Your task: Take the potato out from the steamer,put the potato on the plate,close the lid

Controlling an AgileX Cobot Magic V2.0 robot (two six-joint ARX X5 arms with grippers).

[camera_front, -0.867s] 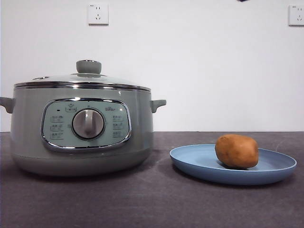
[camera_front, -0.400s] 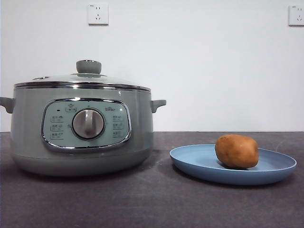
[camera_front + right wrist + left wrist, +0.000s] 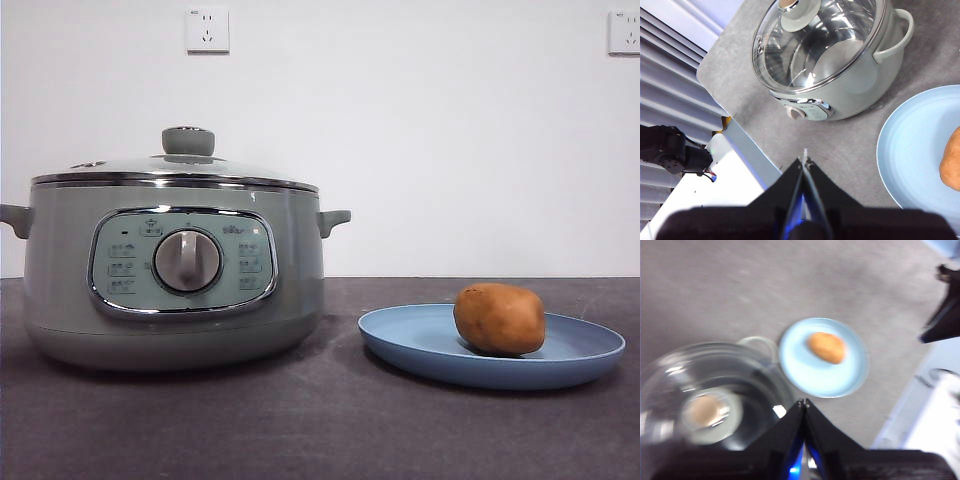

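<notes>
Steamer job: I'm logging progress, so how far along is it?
It looks finished. The potato lies on the plate, and the lid sits closed on the steamer. Nothing is in hand: the left pincer and right pincer are shut, empty and raised above the table. Nothing visible is left.

Probably a lab test bench, not a home kitchen: bare white wall (image 3: 420, 140) with two white sockets (image 3: 207, 29), dark grey felt-covered table (image 3: 320, 430).
</notes>
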